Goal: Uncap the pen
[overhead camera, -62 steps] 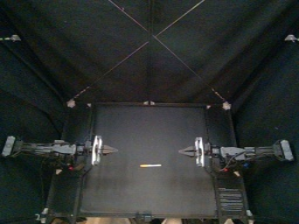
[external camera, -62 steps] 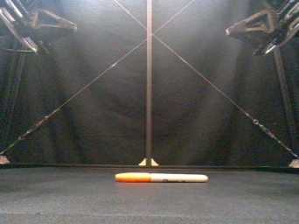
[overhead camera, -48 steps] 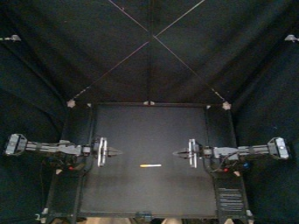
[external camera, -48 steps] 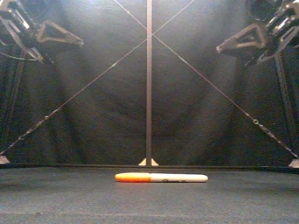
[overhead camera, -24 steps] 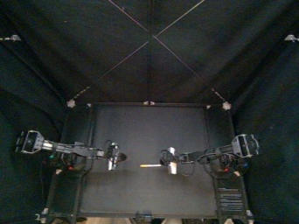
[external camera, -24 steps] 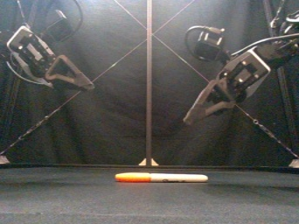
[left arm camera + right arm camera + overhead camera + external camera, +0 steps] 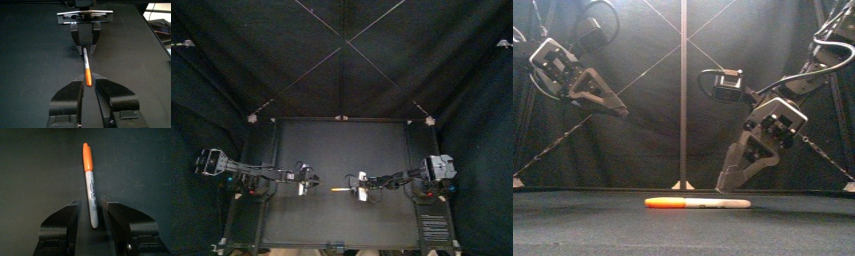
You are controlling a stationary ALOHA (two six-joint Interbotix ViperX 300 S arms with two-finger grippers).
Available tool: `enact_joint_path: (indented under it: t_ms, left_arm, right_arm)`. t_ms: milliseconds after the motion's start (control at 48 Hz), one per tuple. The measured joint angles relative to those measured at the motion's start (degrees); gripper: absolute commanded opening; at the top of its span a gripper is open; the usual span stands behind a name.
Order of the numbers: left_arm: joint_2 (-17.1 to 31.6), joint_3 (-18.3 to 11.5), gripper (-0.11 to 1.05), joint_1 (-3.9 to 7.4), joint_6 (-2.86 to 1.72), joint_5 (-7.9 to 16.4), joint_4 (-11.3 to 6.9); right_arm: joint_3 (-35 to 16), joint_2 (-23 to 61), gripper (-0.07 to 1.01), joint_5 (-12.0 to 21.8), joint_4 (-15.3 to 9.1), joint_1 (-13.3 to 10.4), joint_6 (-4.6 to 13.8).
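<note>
A marker pen (image 7: 698, 203) lies flat near the table's middle, orange cap (image 7: 664, 202) to the left and white barrel to the right; it also shows as the pen (image 7: 341, 187). My right gripper (image 7: 727, 185) hangs just above the barrel's end. In the right wrist view its jaws stand open on either side of the barrel (image 7: 92, 203), not touching it. My left gripper (image 7: 616, 108) hovers high at the left, well above the cap, jaws open and empty. In the left wrist view the pen (image 7: 87, 70) lies ahead of the left gripper (image 7: 92, 81), cap end nearest.
The black table (image 7: 318, 215) holds nothing else. In the left wrist view the right gripper (image 7: 85, 37) stands over the pen's far end.
Both arms have swung inward and down from their raised places at the sides. The right gripper has dropped close over the pen's barrel and opened. The pen has not moved.
</note>
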Motion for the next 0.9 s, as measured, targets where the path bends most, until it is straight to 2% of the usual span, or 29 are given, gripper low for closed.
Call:
enact_joint_path:
  t_ms: [167, 375, 604, 688, 771, 812, 896]
  left_arm:
    - [0.62, -0.53, 0.79, 0.00, 0.00, 0.00, 0.00]
    - [0.79, -1.05, 0.80, 0.00, 0.00, 0.00, 0.09]
    - [0.79, -2.11, 0.80, 0.00, 0.00, -0.09, 0.00]
    - [0.79, -2.46, 0.80, 0.18, -0.18, -0.09, -0.09]
    - [0.79, -3.08, 0.80, 0.26, -0.26, -0.35, -0.09]
    - [0.79, -3.43, 0.80, 0.26, -0.18, -0.53, -0.09]
    - [0.79, -4.31, 0.80, 0.35, -0.18, -1.14, -0.09]
  right_arm:
    - [-0.53, 1.41, 0.76, 1.85, 0.09, -0.09, 0.00]
    - [-0.88, 2.64, 0.74, 2.11, 0.70, -0.09, -0.09]
    - [-0.97, 2.72, 0.52, 2.29, 0.79, -0.18, 0.00]
    - [-0.97, 2.64, 0.47, 2.29, 0.88, -0.09, -0.09]
    - [-1.05, 2.20, 0.45, 2.46, 0.53, -0.18, 0.00]
    - [-1.14, 1.41, 0.45, 2.55, -0.26, -0.09, -0.70]
    - [-1.58, -1.05, 0.45, 2.64, -2.02, -0.26, -0.70]
